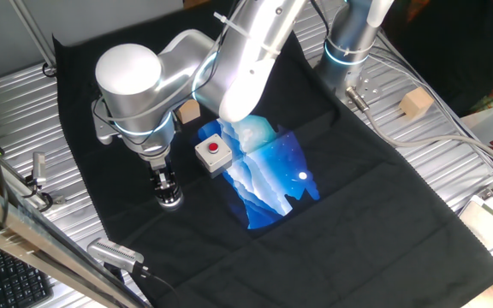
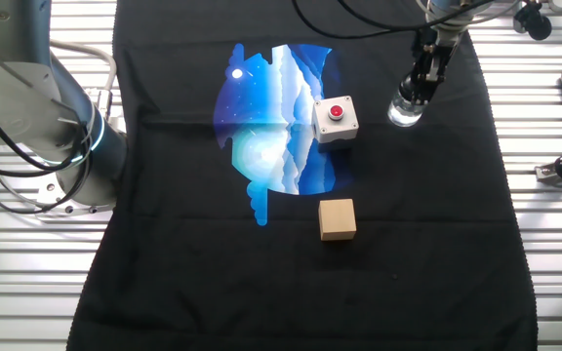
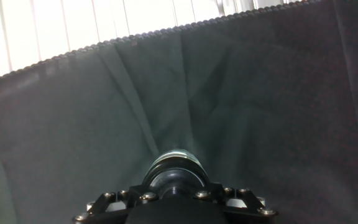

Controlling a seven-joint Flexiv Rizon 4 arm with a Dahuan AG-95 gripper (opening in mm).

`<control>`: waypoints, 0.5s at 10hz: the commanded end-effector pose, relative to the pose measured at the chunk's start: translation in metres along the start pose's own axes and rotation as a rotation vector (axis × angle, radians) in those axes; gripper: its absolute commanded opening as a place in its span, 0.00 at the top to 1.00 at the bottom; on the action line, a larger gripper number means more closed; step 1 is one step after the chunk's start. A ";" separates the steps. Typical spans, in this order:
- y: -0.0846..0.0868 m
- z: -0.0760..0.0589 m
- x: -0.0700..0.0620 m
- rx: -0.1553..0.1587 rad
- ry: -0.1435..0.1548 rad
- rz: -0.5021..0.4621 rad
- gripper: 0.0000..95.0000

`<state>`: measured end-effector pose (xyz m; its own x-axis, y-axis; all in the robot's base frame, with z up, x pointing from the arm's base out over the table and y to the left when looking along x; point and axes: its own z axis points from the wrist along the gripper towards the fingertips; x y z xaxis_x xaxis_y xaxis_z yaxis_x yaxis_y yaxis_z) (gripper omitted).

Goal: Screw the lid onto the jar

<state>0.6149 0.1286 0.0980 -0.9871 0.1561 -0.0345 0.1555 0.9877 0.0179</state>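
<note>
On black cloth (image 2: 261,283) right of red-button box (image 2: 336,119): jar (image 2: 407,111) standing upright under gripper (image 1: 169,193), fingers closed around what is judged the lid (image 3: 177,163), seated on jar mouth; remaining tightening turns and release likely outstanding.

matt black cloth (image 2: 408,253), clear glossy jar (image 2: 406,112), wooden cube (image 2: 338,218).
</note>
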 end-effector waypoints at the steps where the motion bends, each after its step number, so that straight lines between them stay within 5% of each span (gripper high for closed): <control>1: 0.000 0.000 0.000 0.001 0.003 -0.009 0.20; 5: 0.000 0.000 0.000 0.000 0.004 -0.026 0.20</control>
<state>0.6147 0.1284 0.0982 -0.9913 0.1277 -0.0311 0.1272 0.9917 0.0158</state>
